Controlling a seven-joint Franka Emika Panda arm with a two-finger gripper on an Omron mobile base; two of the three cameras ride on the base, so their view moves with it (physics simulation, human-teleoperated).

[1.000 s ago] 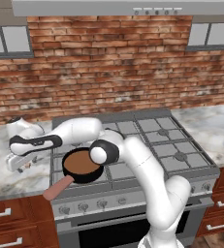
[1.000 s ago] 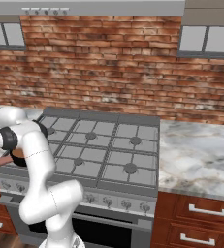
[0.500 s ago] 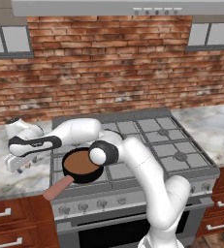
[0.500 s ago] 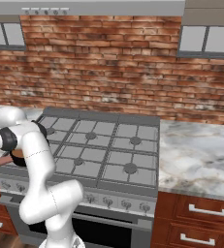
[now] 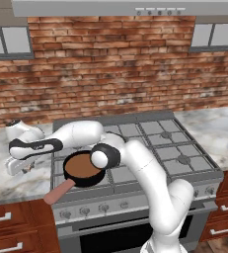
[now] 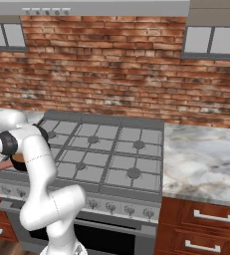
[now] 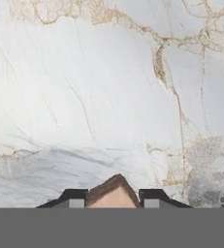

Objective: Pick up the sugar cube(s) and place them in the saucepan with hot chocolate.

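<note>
Arm: it is reaching far out to the left over the marble desk [image 5: 2, 180], because the cube sits off the stove while the pan waits on the near left burner.
Fingers: in the hand view the gripper [image 7: 111, 203] is showing two dark fingertips [image 7: 74, 197] standing narrowly on either side of the sugar cube [image 7: 112, 193], right against its sides; I judge they are gripping it, though the bottom of the view is cutting off the contact.
Sugar cube: it is sitting between the fingertips over the pale veined desk; whether it is lifted or resting on the marble cannot be told.
Saucepan [image 5: 84, 169]: it is standing on the stove [image 5: 150, 148] at the near left, brown liquid showing, its pink handle pointing near and left past the stove edge, well apart from the hand.
Hidden: in the left base view the hand is lying low by the desk, its fingers too small to make out; in the right base view the arm is covering nearly all of the pan.
Next move, as I judge it: carrying the cube right toward the pan.
</note>
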